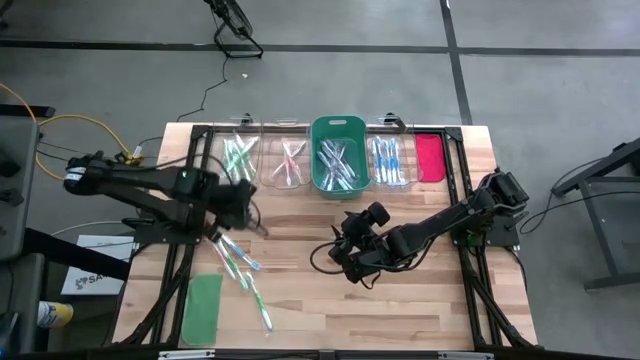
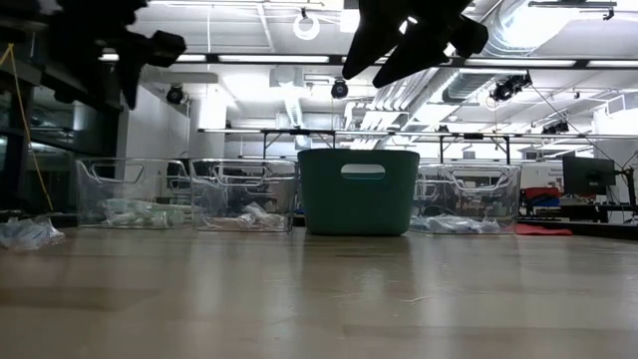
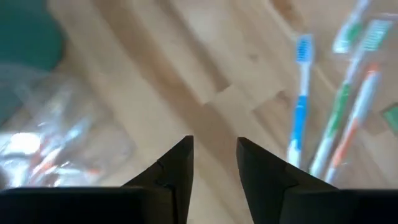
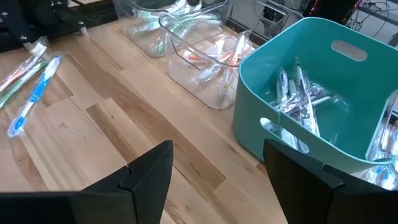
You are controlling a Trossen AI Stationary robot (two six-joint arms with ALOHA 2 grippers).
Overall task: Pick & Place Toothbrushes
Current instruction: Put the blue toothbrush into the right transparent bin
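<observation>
From the far left I have the green lid (image 1: 202, 309) lying flat near the table's (image 1: 300, 300) front edge, and just beside it a small cluster of loose toothbrushes (image 1: 243, 270) spread on the bare wood. Those are what I judge is left to do. My left claw (image 1: 245, 205) hangs above the wood between that cluster and the back row, its fingers a little apart with nothing between them.

Along the back edge the sorting looks well along: the left clear bin (image 1: 238, 158) holds green-handled brushes, the next clear bin (image 1: 288, 162) pink ones, the teal bin (image 1: 339, 153) a heap of wrapped ones, and the right clear bin (image 1: 389, 160) blue ones. The red-pink lid (image 1: 430, 156) lies flat at the far right of that row.

My right claw (image 1: 345, 252) sits out over the middle of the table, in front of the teal bin, fingers wide apart and empty.

For room, the wood between the two arms is open, so either one can swing without crowding the other. The loose brushes lie toward the front edge, near the lid, so I'd judge a careless sweep could nudge one off. The bins stand shoulder to shoulder, so any drop needs a straight descent from above.
</observation>
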